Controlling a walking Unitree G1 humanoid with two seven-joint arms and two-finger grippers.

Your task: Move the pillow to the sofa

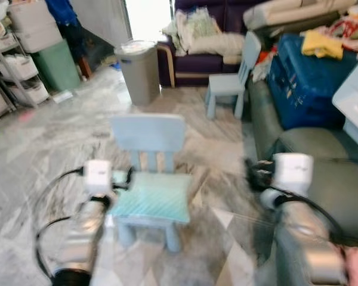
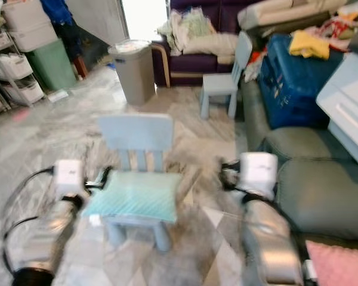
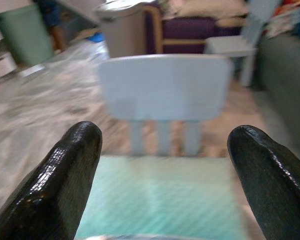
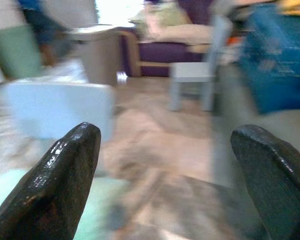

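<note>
Just ahead, teal pillow (image 1: 152, 199) lying on small blue chair (image 1: 148, 134), left gripper (image 3: 162, 175) fingers spread just before it, right gripper (image 4: 165, 185) fingers spread above floor, grey sofa (image 1: 328, 173) right.

Left arm: raised forward, silver forearm bent at elbow
Left tool (image 3: 162, 165): fingers spread wide — nothing between them
Right arm: raised forward
Right tool (image 4: 170, 170): fingers wide apart — empty

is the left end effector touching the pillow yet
No. In the left wrist view the left end effector is open over the pillow, with a gap still between them.
</note>
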